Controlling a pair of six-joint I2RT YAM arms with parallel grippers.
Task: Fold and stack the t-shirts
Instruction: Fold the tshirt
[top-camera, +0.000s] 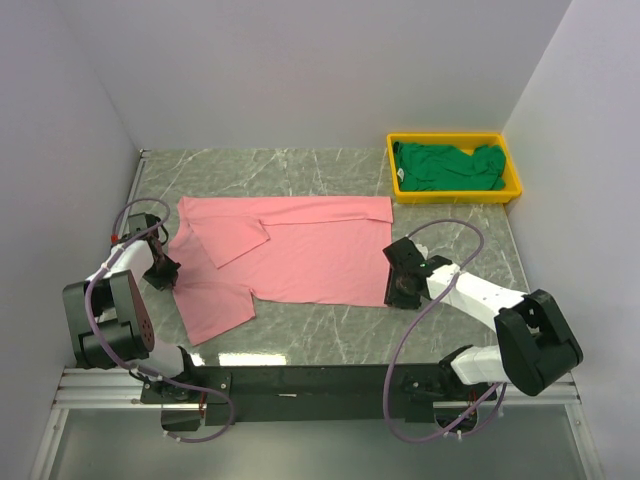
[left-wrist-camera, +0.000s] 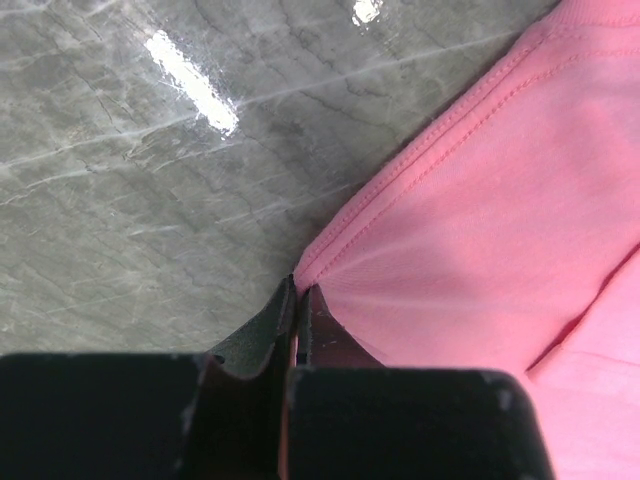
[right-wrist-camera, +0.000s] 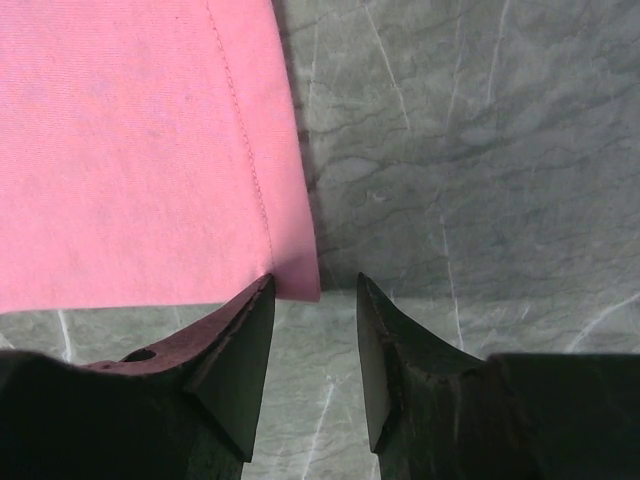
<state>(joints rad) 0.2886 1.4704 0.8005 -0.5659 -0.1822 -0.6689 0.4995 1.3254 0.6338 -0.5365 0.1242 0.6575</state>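
**Pink shirt spread out, pinched at the left, open jaws at its right corner**

From the top camera we see the pink t-shirt (top-camera: 300, 255) lying spread across the middle of the marble-patterned desk (top-camera: 330, 170), with a flap folded over near its left end. The dark green t-shirt (top-camera: 450, 167) sits crumpled inside the yellow tray (top-camera: 455, 197) at the far right corner, well apart from the pink one. The left arm (top-camera: 110, 300) reaches to the pink shirt's left edge. The right arm (top-camera: 480, 295) reaches to its near right corner.

In the left wrist view, the left jaws are pressed together on a hemmed corner of the pink t-shirt (left-wrist-camera: 480, 250). The cloth gathers into small creases where it enters them, and the grey desk (left-wrist-camera: 120, 180) shows beside it.

In the right wrist view, the right jaws stand apart and hold nothing. The stitched corner of the pink t-shirt (right-wrist-camera: 130, 150) lies flat on the desk (right-wrist-camera: 470, 150), reaching into the gap between the two tips, just beside the left-hand one.
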